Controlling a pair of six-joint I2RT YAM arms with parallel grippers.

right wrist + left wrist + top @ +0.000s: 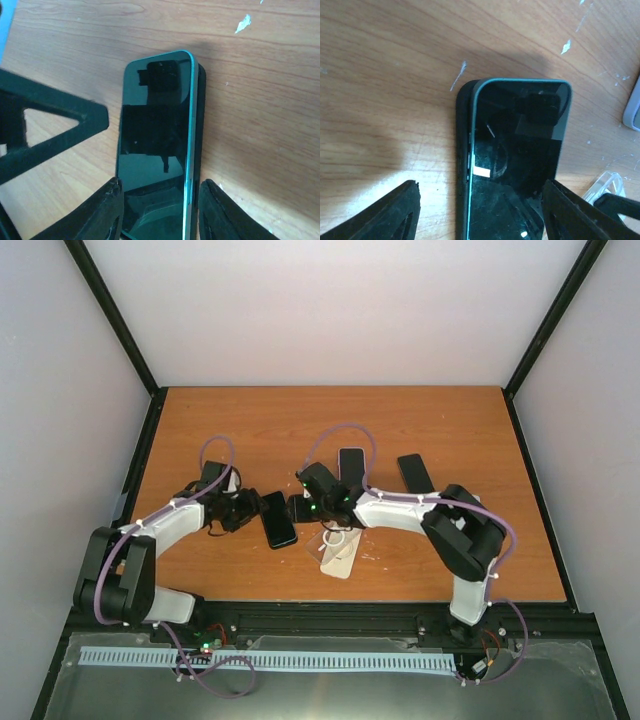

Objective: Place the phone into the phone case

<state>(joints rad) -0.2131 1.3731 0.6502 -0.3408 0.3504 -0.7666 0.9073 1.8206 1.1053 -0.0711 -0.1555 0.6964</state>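
A dark-screened phone [278, 520] with a teal rim lies slightly offset on top of a black phone case [461, 150] on the wooden table. My left gripper [480, 184] straddles one end of the phone [515, 165]. Its right finger reaches the phone's edge and its left finger stands clear of the case, so the jaws are open. From the opposite end my right gripper [162, 182] has its fingers part open on both sides: one by the phone [155, 130], the other by the case [201, 125]. In the top view the two grippers [248, 512] [303, 508] face each other across the phone.
Two more black phones [351, 462] [415, 473] lie behind the right arm. A clear case with a ring [335, 538] and a beige phone [340, 558] lie just right of the work spot. The clear case's corner [607, 185] shows near my left gripper.
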